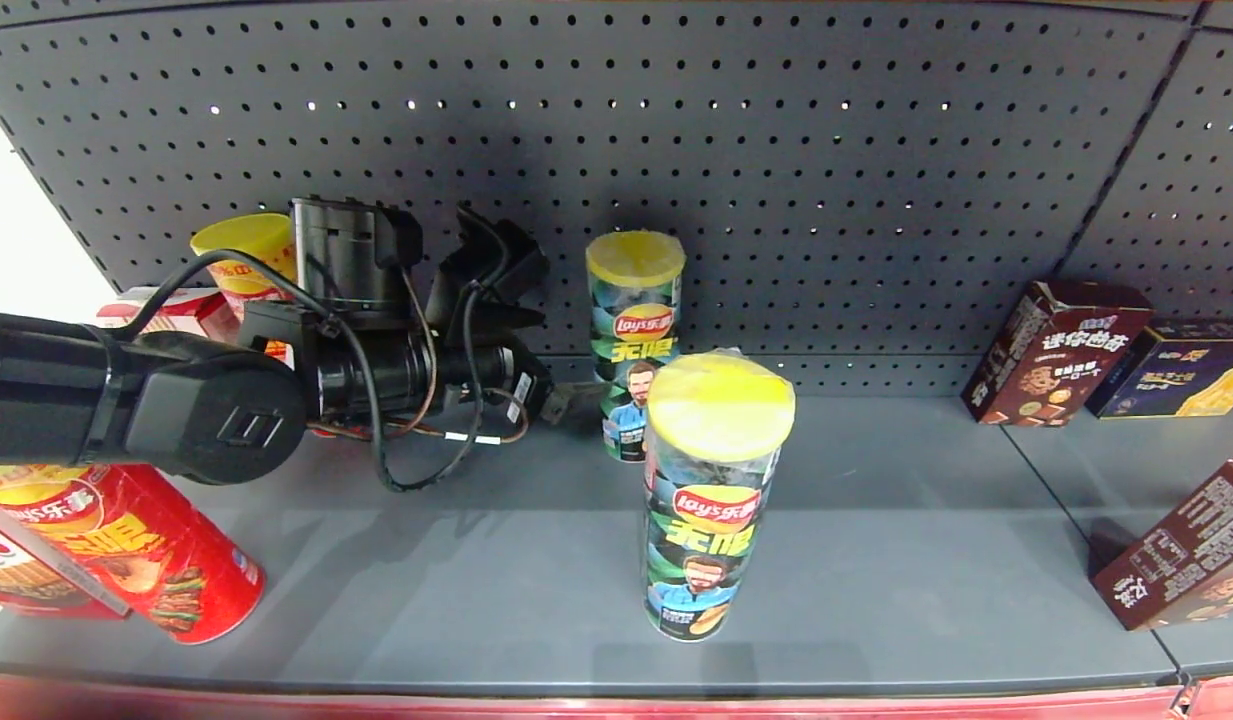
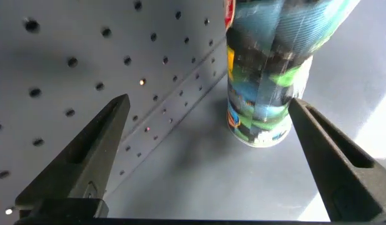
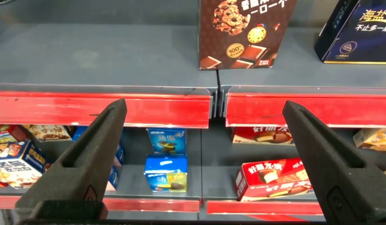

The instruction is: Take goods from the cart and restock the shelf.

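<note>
Two green chip cans with yellow lids stand upright on the grey shelf [image 1: 876,560]. The one that matters right now is the back can [image 1: 634,340], parked close to the pegboard wall [image 1: 776,150]. The front can [image 1: 714,500] is nearer the shelf edge and a bit to the right, clearly apart from it.

The left gripper [image 2: 209,105] lies low over the shelf, stretched in from the robot's left and aimed at the bottom part of the back can. Its jaws are spread wide with nothing in them. From its wrist cam, the can sits just past the fingertips and off toward one finger, not centred in the gap. So it's ahead of the pincer, not straddled. I can't tell if a finger is actually touching it.

The can's long axis is vertical and the approach is horizontal, so the fingers would close across the round body. My guess is any grab needs a small sideways shift first to centre it. Pulling away would want a straight line back along the arm, since a tall can with the wall this close could tip.

The right gripper [image 3: 204,107] is also wide open and empty. It's out in front of the red price rail [image 3: 105,103], over by the brown cookie box [image 3: 246,31] and well away from the can, so the left arm is the nearer one.
</note>
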You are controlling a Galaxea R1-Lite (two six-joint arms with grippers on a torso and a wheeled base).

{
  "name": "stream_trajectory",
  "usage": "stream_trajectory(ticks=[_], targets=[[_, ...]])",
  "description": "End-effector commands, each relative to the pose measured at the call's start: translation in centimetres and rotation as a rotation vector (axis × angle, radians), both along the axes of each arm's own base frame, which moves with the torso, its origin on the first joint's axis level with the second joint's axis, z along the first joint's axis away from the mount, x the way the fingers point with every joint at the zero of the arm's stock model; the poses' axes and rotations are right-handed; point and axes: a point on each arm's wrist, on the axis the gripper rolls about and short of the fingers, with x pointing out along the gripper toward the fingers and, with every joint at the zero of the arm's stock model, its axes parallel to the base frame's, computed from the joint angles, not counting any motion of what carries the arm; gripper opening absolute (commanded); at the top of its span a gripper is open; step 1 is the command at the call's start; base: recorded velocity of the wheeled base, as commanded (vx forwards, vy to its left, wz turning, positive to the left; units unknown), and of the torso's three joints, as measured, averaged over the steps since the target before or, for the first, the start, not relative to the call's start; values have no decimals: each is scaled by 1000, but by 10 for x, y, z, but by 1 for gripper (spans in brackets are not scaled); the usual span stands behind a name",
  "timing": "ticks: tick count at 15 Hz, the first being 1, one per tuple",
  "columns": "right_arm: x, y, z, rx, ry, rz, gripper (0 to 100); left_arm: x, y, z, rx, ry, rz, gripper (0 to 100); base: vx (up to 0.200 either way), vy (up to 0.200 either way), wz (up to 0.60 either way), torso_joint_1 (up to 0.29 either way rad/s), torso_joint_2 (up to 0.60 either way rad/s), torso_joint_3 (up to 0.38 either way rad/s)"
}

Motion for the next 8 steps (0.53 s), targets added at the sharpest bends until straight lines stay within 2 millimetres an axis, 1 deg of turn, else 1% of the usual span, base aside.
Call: stream_trajectory(ticks=[1, 4, 6, 8], targets=[[0, 0, 0, 0, 0, 0, 100, -9, 4, 4, -4, -16, 0, 100, 0, 0, 0, 0, 0, 0], [0, 0, 0, 0, 0, 0, 100, -24, 9, 4, -5, -33, 22, 100, 0, 0, 0, 0, 0, 0], [0, 0, 0, 0, 0, 0, 100, -33, 16, -2, 18, -46, 110, 100, 0, 0, 0, 0, 0, 0], [0, 0, 0, 0, 0, 0, 100, -33, 15, -6, 65, -73, 223, 100, 0, 0, 0, 0, 0, 0]])
